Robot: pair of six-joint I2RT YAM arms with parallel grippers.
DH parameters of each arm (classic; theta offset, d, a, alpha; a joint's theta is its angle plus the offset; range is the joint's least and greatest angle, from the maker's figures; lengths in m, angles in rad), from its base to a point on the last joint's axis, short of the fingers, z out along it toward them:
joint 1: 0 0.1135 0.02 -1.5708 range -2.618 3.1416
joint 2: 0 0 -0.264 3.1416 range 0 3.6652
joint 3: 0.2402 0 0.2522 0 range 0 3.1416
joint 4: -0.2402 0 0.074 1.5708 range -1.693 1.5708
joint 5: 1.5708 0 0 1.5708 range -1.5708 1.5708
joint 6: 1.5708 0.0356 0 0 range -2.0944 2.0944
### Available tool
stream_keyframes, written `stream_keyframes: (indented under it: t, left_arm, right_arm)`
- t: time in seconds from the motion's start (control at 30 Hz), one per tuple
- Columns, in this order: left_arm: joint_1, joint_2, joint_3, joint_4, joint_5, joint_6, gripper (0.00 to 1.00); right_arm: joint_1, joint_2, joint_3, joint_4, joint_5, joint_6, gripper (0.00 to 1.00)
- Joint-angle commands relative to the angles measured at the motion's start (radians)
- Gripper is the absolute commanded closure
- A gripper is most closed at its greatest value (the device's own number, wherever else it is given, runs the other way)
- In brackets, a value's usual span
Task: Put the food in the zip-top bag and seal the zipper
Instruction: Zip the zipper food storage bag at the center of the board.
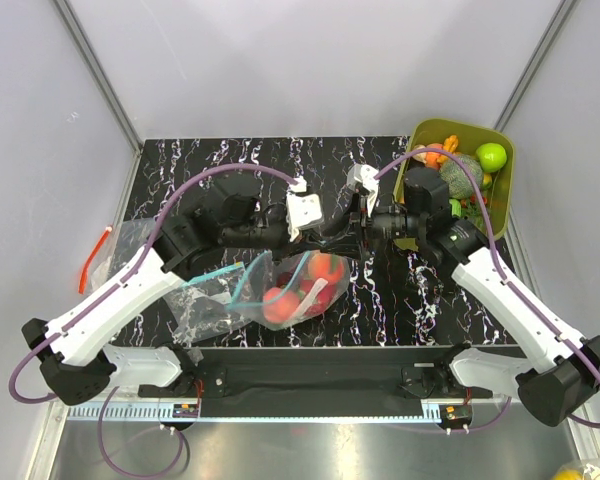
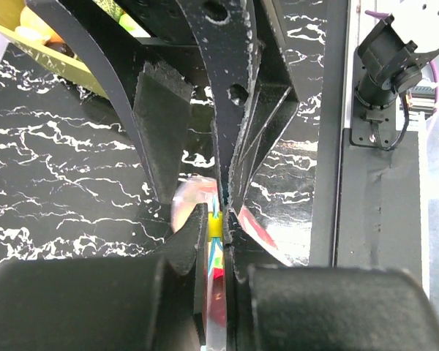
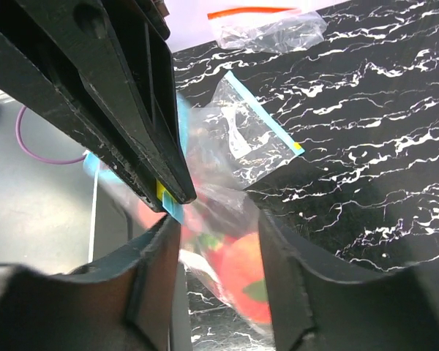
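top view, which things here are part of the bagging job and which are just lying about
In the job:
- zip-top bag
- zipper along its mouth
- food inside it
- loose food in the green tub

Lying about:
- clear bag with orange-red strip
- flat spare bag beside the filled one

No legible text, labels, brands or numbers in any view. Anything printed is too small or blurred to read.
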Motion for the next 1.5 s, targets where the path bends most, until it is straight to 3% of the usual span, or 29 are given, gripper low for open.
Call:
stream_keyframes:
  t: [0.0,0.3,0.47,0.77,1.03,1.47]
  left_arm:
    - [0.008,-0.013,0.076,0.103,0.048,-0.007,1.0]
    - [0.034,-0.004,0.1,0.114,0.062,-0.025,1.0]
    - [0.058,-0.002,0.096,0.144,0.079,-0.045,1.0]
    - [0.132,-0.057,-0.027,0.232,0.126,-0.114,1.0]
    - [0.17,-0.083,-0.07,0.247,0.171,-0.157,1.0]
    - [0.201,-0.137,-0.196,0.29,0.198,-0.183,1.0]
  right_arm:
    - [0.01,-0.009,0.059,-0.005,-0.01,-0.032,0.49]
    - [0.022,0.021,0.108,-0.034,-0.057,-0.029,0.71]
    - [0.026,0.024,0.114,-0.025,-0.071,-0.017,1.0]
    - [0.025,-0.014,0.094,0.033,-0.039,0.01,1.0]
    - [0.017,-0.071,0.051,0.107,0.102,0.037,1.0]
    - [-0.075,-0.108,0.04,0.199,0.097,0.157,1.0]
